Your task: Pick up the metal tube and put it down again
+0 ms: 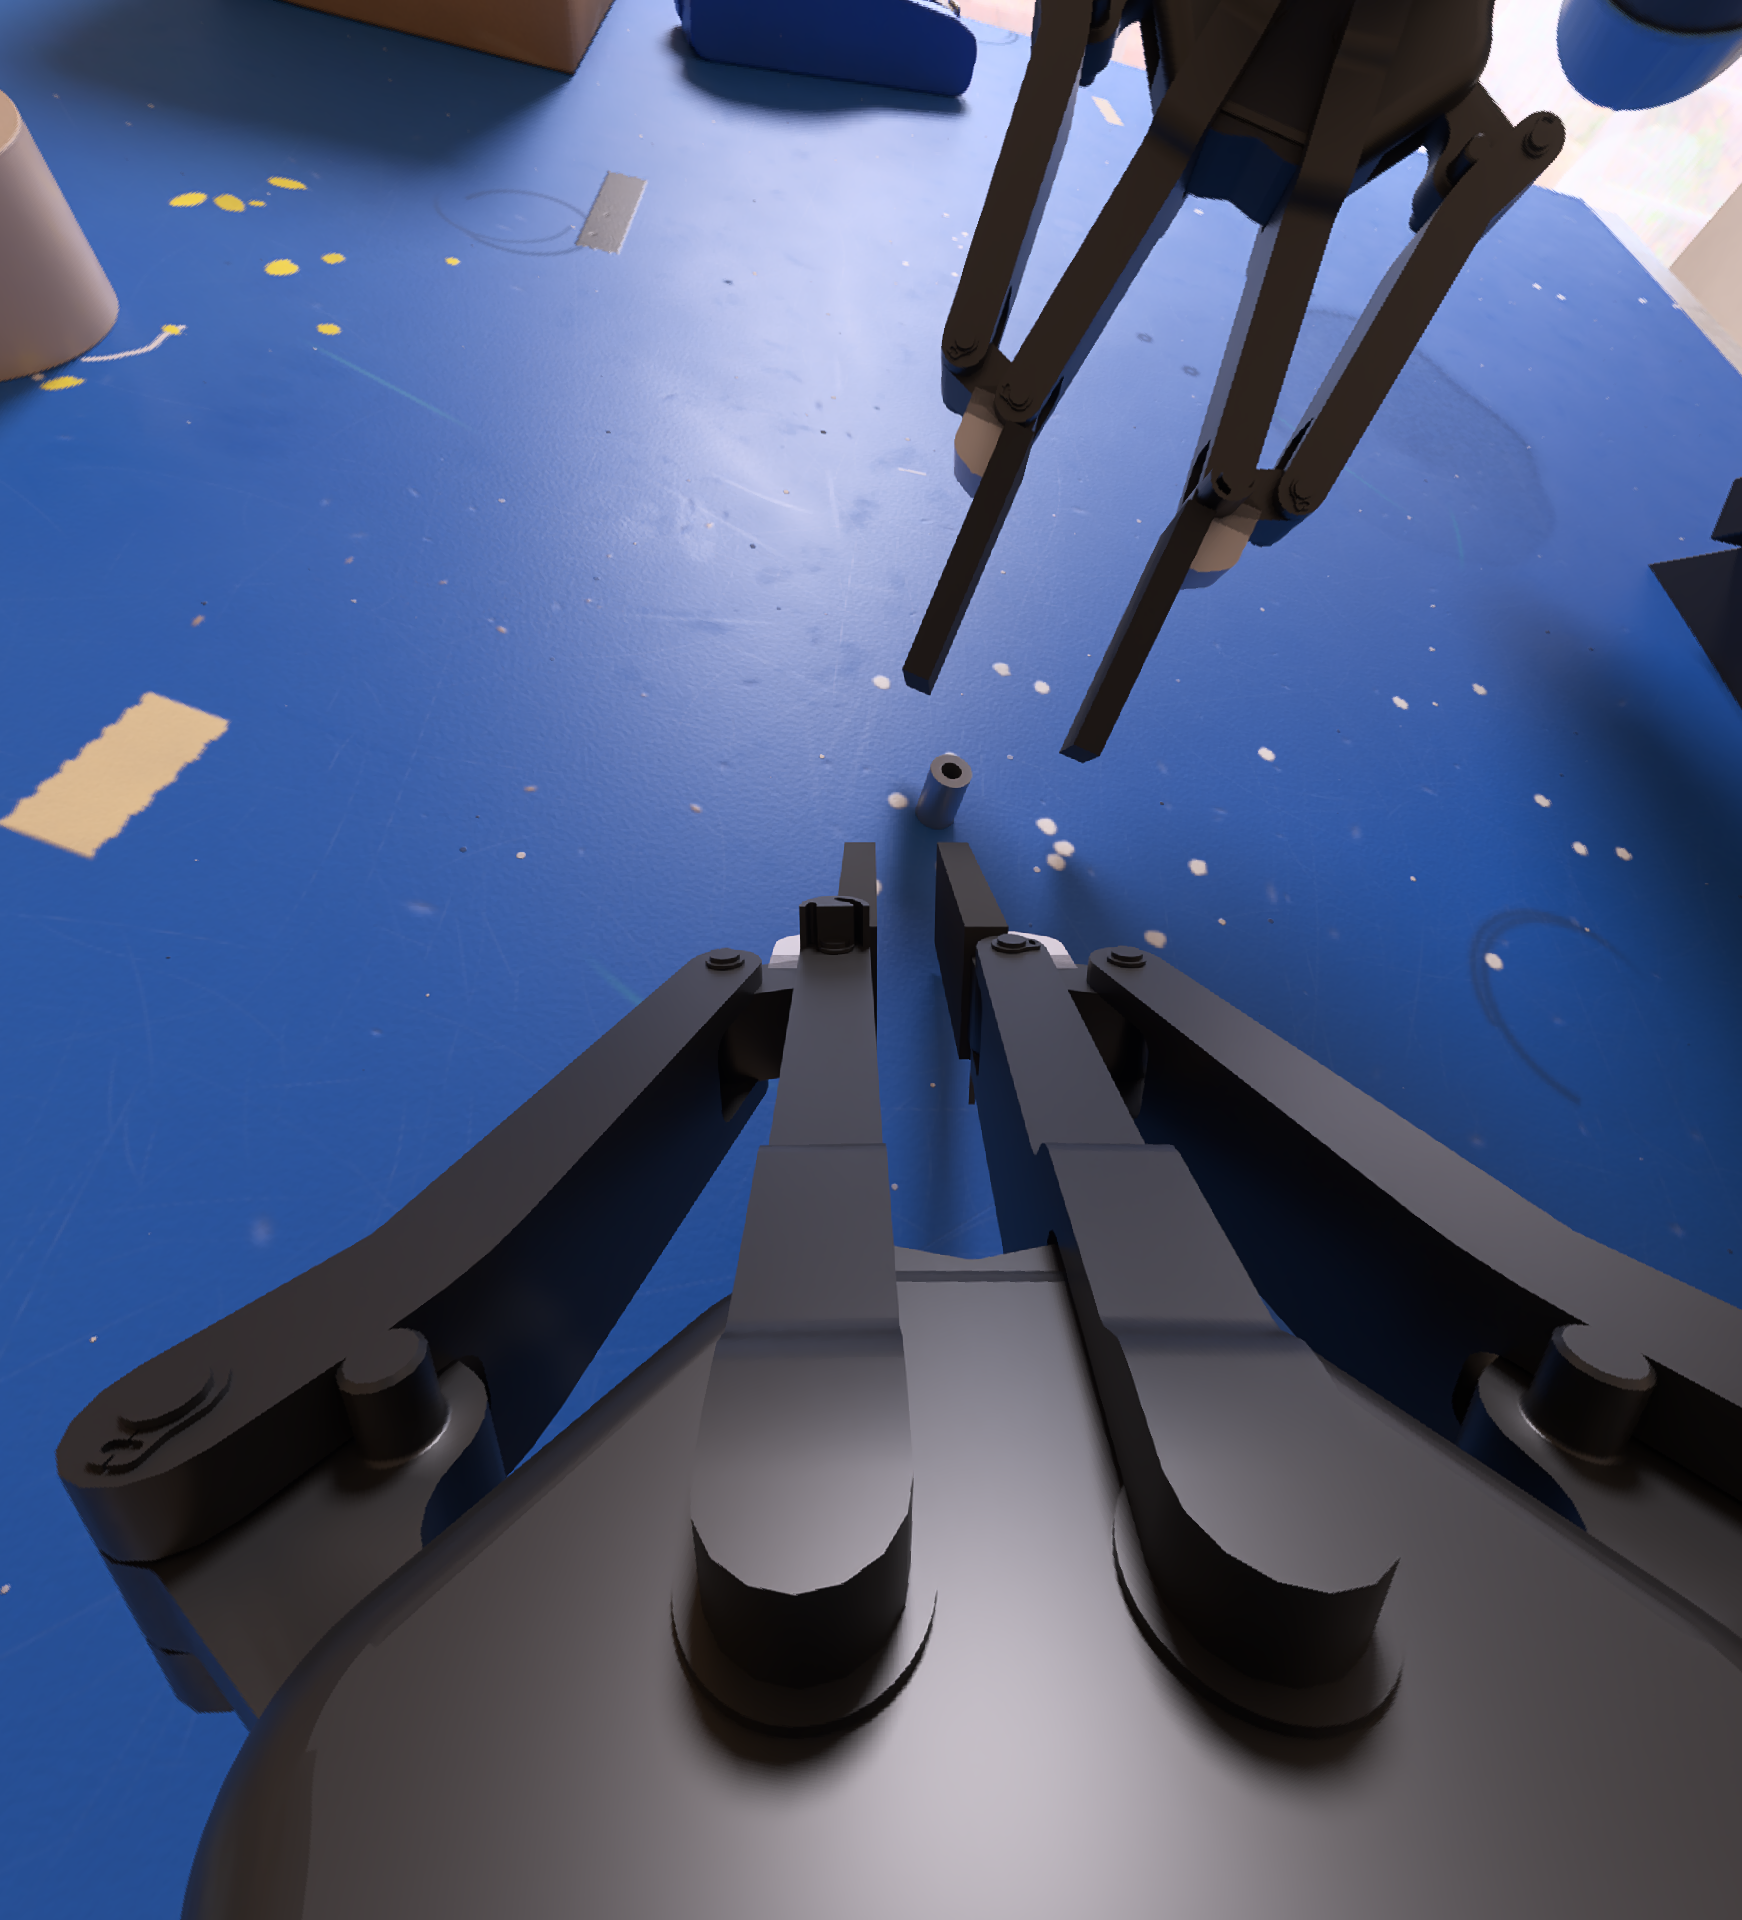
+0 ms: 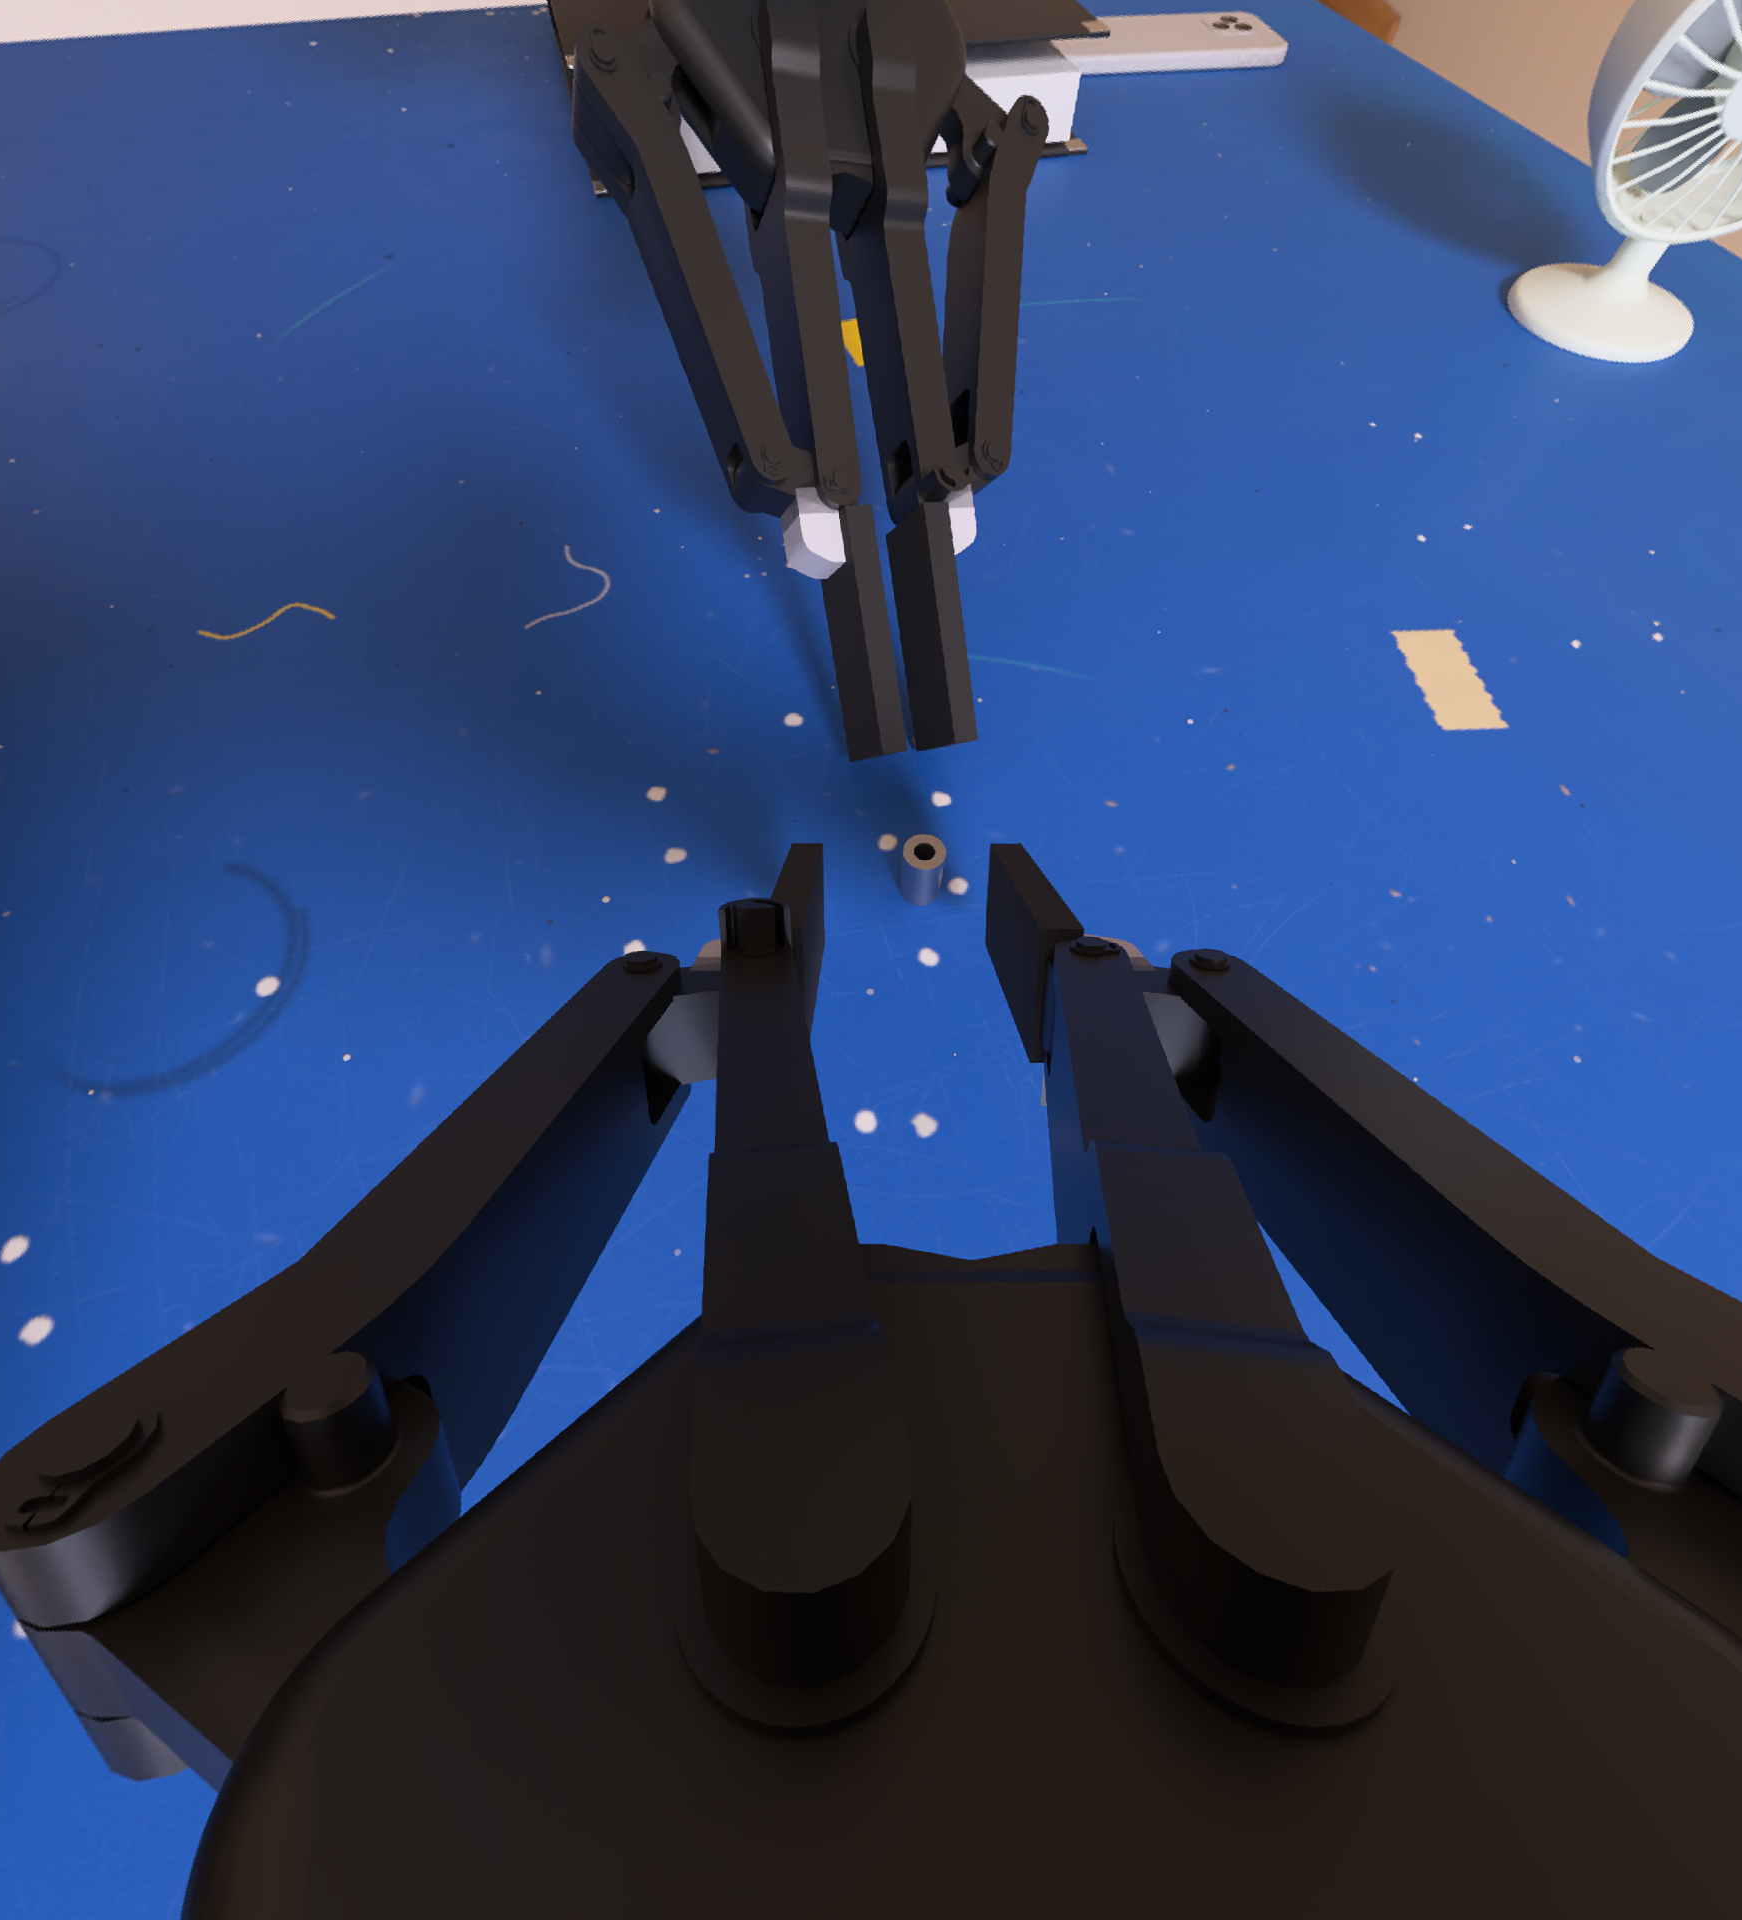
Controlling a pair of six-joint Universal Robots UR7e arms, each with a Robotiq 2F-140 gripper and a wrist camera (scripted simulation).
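metal tube (image 2: 922,868): tiny, hard, smooth, stands up on blue surface (image 2: 327,436) | grab its round sides | right gripper (image 2: 905,868) fingers apart around it | left gripper (image 1: 903,854) fingers nearly together, empty

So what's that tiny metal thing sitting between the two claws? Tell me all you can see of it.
The metal tube is a short, thick-walled cylinder of dull silvery grey with a dark bore through its middle. It stands upright on the blue table, open end up, among pale paint specks. Nothing grips or touches it: the right gripper is open with a finger on either side, and the left gripper, nearly shut, hangs just beyond it.
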